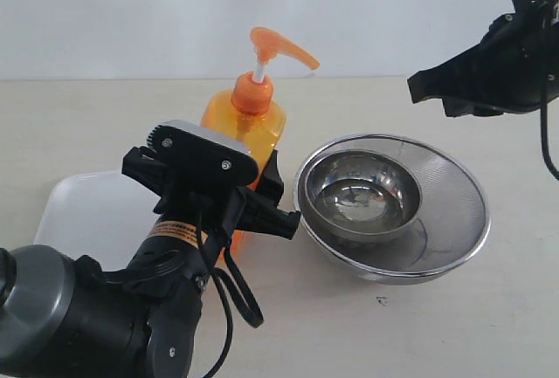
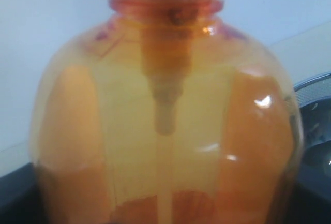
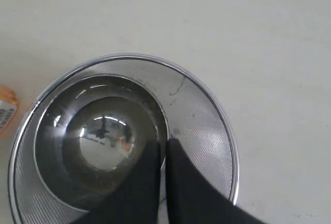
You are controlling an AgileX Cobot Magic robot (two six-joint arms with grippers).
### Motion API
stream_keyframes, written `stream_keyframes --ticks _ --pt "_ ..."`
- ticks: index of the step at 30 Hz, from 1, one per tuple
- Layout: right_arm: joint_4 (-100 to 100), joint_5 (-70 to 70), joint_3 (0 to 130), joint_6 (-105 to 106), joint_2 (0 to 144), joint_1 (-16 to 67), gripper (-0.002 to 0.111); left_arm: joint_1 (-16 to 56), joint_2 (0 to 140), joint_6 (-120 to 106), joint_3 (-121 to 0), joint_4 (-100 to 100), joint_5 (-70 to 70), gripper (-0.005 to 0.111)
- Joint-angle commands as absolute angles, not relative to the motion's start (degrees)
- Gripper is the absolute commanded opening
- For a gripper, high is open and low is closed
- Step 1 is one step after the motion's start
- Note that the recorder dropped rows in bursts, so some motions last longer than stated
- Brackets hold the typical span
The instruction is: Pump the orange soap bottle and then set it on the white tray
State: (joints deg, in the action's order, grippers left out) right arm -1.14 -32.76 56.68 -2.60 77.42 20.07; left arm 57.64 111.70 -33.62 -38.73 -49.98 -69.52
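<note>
The bottle [image 1: 247,120] is held tilted to the right, between the tray [image 1: 83,212] on the left and 2 nested steel bowls [image 1: 437,221] on the right. Its base is mostly hidden behind the left hand [image 1: 244,193], so whether it rests on the desk or is lifted just clear cannot be told. The pump [image 1: 281,46] is up, with its white stem showing and its spout towards the right.

The left hand holds the bottle around the middle of its body, 1 black finger on each side. In the left wrist view the translucent orange body [image 2: 165,131] fills nearly the whole picture, with the dip tube running down its middle and dark fingers [image 2: 13,198] at the lower corners. A bowl rim [image 2: 315,87] shows at the edge.

The tray lies flat on the desk, partly covered by the left arm. The bottle is beside it, not on it.

The right hand [image 1: 424,88] hangs in the air, high and to the right of the pump, apart from it and above the bowls. Its wrist view looks down into the small bowl [image 3: 103,136] sitting in the wide mesh bowl [image 3: 207,125]. The hand [image 3: 163,175] has its 2 fingers pressed together and holds nothing. A sliver of the bottle's label [image 3: 6,111] shows at the edge.
</note>
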Motion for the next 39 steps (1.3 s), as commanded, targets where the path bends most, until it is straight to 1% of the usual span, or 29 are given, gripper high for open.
stream_keyframes --ticks 1,7,15,26,30,39 --pt "-1.16 -32.26 56.61 -2.49 76.47 19.93 0.0 57.88 111.05 -36.46 -38.33 -50.15 -69.96 0.005" --pt "-4.11 -31.21 56.71 -1.44 76.47 19.93 0.0 57.88 111.05 -38.18 -38.33 -50.15 -69.96 0.005" --pt "-19.72 -32.92 59.15 9.59 76.47 19.93 0.0 57.88 111.05 -40.24 -38.33 -50.15 -69.96 0.005" --pt "-23.49 -41.71 67.17 12.29 76.47 19.93 0.0 57.88 111.05 -42.36 -38.33 -50.26 -69.96 0.005" --pt "-27.58 -41.52 67.58 15.04 76.47 19.93 0.0 57.88 111.05 -43.0 -38.33 -50.38 -69.96 0.005" --pt "-29.43 -42.36 67.58 17.24 76.47 19.93 0.0 57.88 111.05 -44.79 -38.33 -50.38 -69.96 0.005"
